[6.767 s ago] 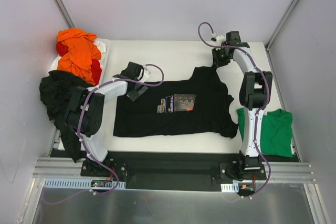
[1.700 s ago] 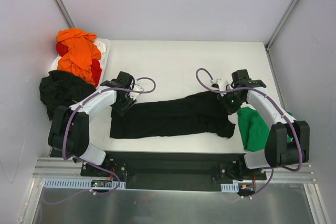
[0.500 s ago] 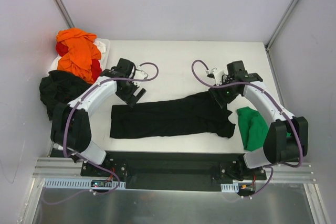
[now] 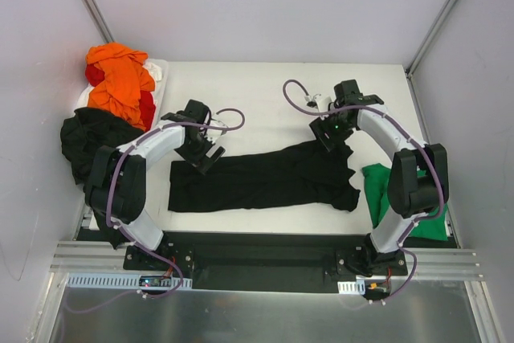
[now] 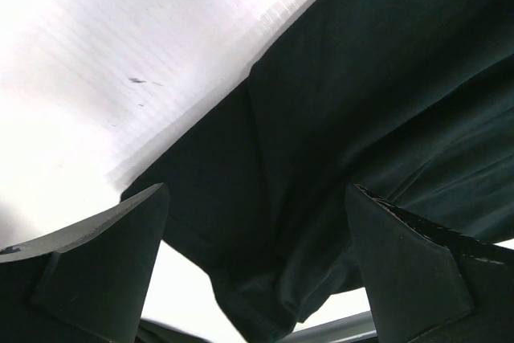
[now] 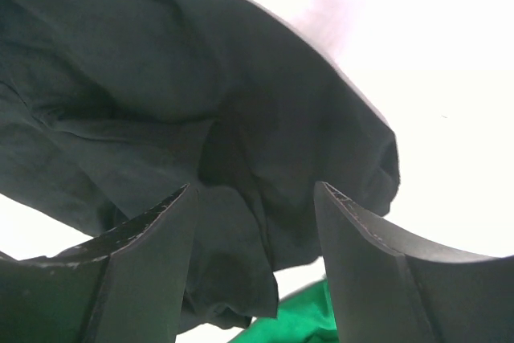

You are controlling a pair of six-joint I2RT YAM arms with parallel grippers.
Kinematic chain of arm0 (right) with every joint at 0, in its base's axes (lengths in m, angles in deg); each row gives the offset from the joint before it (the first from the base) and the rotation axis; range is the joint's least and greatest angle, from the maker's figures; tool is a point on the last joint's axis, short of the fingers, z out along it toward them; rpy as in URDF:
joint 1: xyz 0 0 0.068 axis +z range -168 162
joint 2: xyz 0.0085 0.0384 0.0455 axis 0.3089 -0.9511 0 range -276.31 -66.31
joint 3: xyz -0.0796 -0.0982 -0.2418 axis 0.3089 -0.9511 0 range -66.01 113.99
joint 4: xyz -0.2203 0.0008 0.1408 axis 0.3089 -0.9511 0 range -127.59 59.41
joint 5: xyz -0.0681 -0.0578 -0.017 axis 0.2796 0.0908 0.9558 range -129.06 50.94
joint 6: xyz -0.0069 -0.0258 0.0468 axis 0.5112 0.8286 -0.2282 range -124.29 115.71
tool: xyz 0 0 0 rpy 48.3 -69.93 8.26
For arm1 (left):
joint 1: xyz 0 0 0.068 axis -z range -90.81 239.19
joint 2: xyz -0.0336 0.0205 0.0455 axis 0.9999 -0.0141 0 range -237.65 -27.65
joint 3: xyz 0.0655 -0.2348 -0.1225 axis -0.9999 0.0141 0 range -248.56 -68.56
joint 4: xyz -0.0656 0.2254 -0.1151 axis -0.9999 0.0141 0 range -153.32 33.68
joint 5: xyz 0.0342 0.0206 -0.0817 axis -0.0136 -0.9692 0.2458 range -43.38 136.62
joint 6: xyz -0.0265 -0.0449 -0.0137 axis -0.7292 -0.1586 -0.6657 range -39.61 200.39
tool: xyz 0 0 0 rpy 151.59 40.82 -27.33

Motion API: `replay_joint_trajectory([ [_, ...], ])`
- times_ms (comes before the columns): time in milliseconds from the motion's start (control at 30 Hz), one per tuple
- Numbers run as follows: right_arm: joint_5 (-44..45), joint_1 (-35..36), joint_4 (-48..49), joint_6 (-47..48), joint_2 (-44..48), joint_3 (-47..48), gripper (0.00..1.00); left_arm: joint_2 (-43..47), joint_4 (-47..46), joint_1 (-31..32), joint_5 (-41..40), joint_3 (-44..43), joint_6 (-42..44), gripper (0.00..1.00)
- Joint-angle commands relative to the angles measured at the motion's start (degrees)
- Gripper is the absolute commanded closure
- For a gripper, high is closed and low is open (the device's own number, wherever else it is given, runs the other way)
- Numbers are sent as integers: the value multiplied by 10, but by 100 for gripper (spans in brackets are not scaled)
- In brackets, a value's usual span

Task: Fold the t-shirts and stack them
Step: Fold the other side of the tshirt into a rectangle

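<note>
Top external view: a black shirt (image 4: 265,181) lies folded into a long band across the near half of the white counter (image 4: 265,94), with its sleeves bunched at the right end. The left fingers (image 4: 202,153) stand over the far corner of the band's left end. The right fingers (image 4: 328,132) stand over the far edge of its right end.

Left wrist view: both left fingers are spread wide, one at each lower corner of the picture. Nothing is clamped between them. The hem corner of the black shirt fills the gap below them, with bare counter beyond its edge. Whether the tips touch the cloth cannot be told.

Right wrist view: the right fingers are parted, less widely than the left pair, and grip nothing. Rumpled black cloth lies beneath and between them. A strip of a green shirt (image 6: 297,323) shows at the bottom edge.

Top external view, surroundings: the green shirt lies just beside the right end of the black shirt, partly hidden by the right arm (image 4: 404,186). Well to the left of the band and farther back, an orange shirt (image 4: 120,78) is heaped on a red shirt (image 4: 147,108). A second black shirt (image 4: 88,140) is crumpled just nearer than that heap, left of the band's left end.
</note>
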Motion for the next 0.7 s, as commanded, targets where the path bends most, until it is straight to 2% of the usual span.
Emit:
replay_joint_trajectory([
  [0, -11, 18, -3, -8, -9, 7, 37, -10, -8, 3, -3, 18, -7, 8],
  [433, -6, 41, -3, 1, -12, -22, 39, -16, -20, 3, -23, 24, -7, 7],
  [667, -7, 49, 8, 6, -27, -38, 44, -20, -20, 3, -30, 26, -9, 7],
])
